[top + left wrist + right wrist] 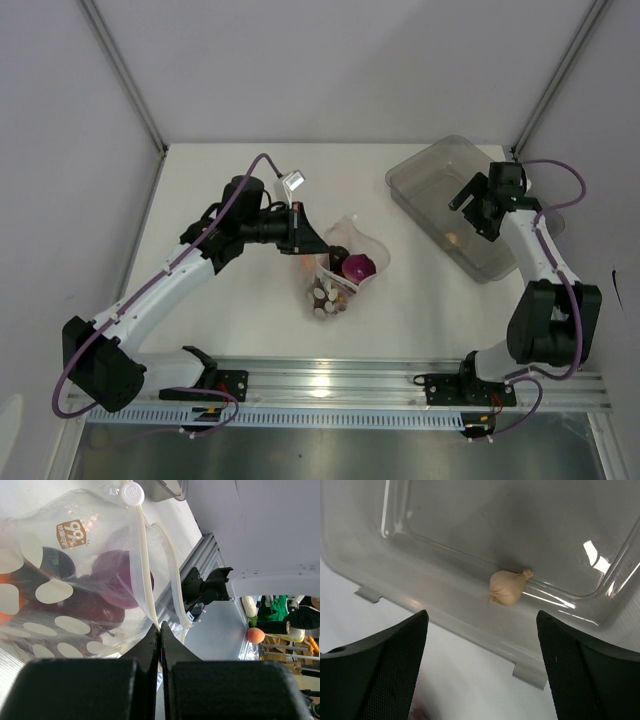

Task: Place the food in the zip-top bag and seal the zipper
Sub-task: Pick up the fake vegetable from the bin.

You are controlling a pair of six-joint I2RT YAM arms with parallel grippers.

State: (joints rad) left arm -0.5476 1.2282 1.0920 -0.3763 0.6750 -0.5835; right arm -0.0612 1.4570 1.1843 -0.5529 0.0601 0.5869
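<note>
The zip-top bag (338,283), clear with white dots, lies at the table's middle. It holds the purple-red ball (357,266), the dark plum-like ball (340,252) and other pieces. In the left wrist view the purple-red ball (120,580), the plum (55,562), a large dark-red round piece and a bit of orange (5,597) show through the bag (75,535). My left gripper (322,243) (160,629) is shut on the zipper strip (145,570) at the mouth, which gapes. My right gripper (472,215) (481,615) is open and empty above the bin's near wall.
A rigid clear bin (440,170) (470,540) stands at the back right with a small pale garlic-like piece (506,586) (452,238) inside by its wall. A small white-and-grey camera sits on the left wrist. The metal rail (330,385) runs along the near edge.
</note>
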